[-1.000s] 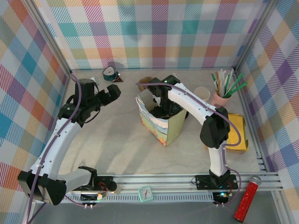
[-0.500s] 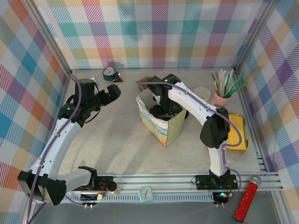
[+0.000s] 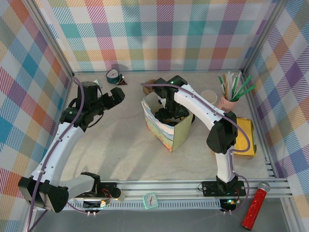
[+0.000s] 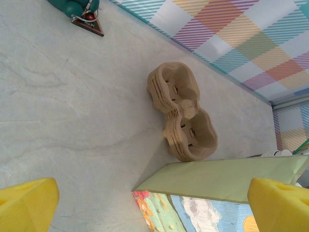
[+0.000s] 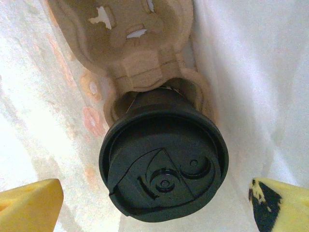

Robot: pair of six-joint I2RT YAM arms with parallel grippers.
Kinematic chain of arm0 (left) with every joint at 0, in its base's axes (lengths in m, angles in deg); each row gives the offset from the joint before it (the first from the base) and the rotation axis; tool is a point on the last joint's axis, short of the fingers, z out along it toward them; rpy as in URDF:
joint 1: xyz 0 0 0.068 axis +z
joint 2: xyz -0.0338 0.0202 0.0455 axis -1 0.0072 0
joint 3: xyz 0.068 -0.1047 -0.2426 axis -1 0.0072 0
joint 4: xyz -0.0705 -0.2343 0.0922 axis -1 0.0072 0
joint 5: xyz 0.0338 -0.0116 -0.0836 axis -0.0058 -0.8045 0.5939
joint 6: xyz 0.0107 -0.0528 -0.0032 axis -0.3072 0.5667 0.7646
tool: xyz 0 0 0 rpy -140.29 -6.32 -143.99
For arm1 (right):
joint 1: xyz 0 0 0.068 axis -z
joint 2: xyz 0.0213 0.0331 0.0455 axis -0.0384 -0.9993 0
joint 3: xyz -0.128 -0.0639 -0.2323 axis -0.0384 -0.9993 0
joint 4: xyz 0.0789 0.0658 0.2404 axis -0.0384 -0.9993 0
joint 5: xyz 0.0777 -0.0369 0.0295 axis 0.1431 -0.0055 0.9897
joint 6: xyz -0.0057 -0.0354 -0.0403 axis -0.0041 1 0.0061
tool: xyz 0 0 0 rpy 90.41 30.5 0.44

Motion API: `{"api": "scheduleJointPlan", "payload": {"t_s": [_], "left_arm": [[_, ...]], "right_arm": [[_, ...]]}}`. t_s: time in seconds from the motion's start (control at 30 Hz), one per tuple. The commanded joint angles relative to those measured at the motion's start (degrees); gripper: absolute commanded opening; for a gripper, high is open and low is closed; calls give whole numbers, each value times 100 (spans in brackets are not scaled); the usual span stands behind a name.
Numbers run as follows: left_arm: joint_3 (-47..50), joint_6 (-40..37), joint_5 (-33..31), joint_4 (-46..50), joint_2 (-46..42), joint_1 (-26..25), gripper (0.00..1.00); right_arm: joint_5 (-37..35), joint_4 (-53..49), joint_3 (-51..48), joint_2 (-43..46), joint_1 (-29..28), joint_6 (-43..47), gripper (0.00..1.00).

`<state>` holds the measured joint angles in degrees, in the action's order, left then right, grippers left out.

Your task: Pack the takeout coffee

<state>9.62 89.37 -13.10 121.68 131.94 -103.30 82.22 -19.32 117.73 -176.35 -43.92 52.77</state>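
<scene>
Takeout coffee (image 5: 163, 166) in bag (image 3: 166, 131), pale table (image 3: 120, 142), plaid walls (image 3: 164, 34)

bright even light, soft shadows, sharp

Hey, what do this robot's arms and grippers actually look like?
Both the left arm and the right arm have white tubular links with black joints and black bases. A purple cable runs along each. The left gripper and right gripper are black, with bright yellow fingertips; one right fingertip carries black scuffs.
</scene>
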Motion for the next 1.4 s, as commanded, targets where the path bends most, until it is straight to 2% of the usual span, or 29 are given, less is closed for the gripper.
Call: {"api": "scheduleJointPlan", "payload": {"t_s": [0.0, 0.3, 0.37, 0.4, 0.57, 0.67, 0.9, 1.0, 1.37], "left_arm": [[-66, 37, 85, -73, -70, 36, 100], [-66, 37, 82, -56, -84, 36, 100], [-66, 44, 81, -65, -76, 36, 100], [-57, 40, 93, -65, -75, 35, 100], [-66, 41, 96, -73, -61, 36, 100], [-66, 39, 89, -75, -69, 36, 100], [-75, 52, 94, -72, -68, 27, 100], [-90, 48, 94, -67, -81, 25, 100], [-93, 42, 76, -21, -137, 22, 100]], "right_arm": [[27, -223, 215, 140, -64, -125, 98], [23, -290, 327, 160, -83, -169, 92], [68, -296, 336, 157, -82, -162, 79], [83, -304, 346, 160, -82, -165, 76], [66, -326, 373, 182, -91, -200, 77], [75, -326, 386, 186, -91, -190, 71], [74, -332, 394, 193, -91, -183, 68], [66, -330, 402, 211, -92, -184, 55], [44, -433, 537, 257, -100, -218, 55]]}}
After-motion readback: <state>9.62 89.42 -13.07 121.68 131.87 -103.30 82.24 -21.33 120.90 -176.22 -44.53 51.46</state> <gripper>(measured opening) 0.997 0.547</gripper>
